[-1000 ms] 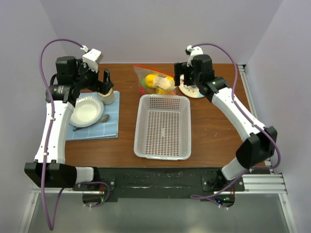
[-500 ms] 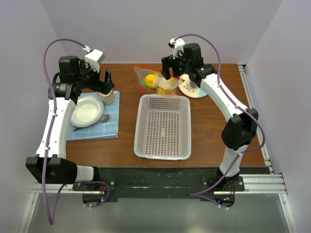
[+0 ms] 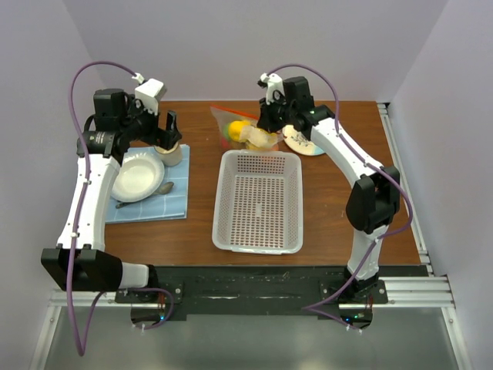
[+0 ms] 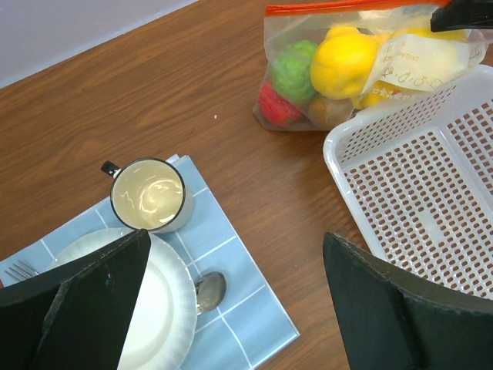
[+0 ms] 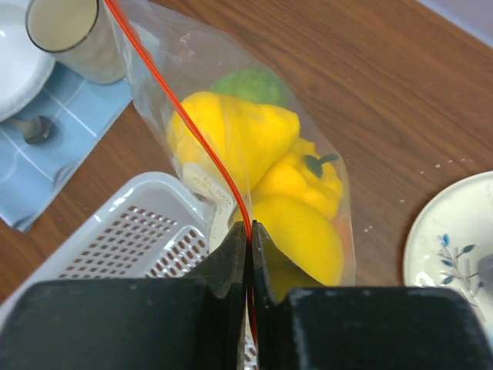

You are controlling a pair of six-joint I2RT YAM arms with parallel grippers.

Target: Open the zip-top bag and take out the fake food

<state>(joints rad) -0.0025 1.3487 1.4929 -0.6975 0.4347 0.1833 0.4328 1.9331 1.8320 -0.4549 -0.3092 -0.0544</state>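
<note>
Zip-top bag (image 3: 245,131) lies at far rim of white basket (image 3: 258,200), leaning on it. Zip strip (image 4: 347,6) prob. not yet unzipped. R tool (image 5: 249,231) clamped on strip, looks like hold for pulling one lip. L tool (image 4: 235,239) jaws wide apart, left of basket above cup (image 4: 148,194), prob. free for other lip. Count: 1 bag; fake food (image 4: 343,65) inside, min. 5 seen (3 yellow, 1 green, 1 red); 1 basket; 1 cup.

Clear zip-top bag (image 4: 377,73), seemingly zipped, holds yellow, green, red fake food (image 4: 339,65).
</note>
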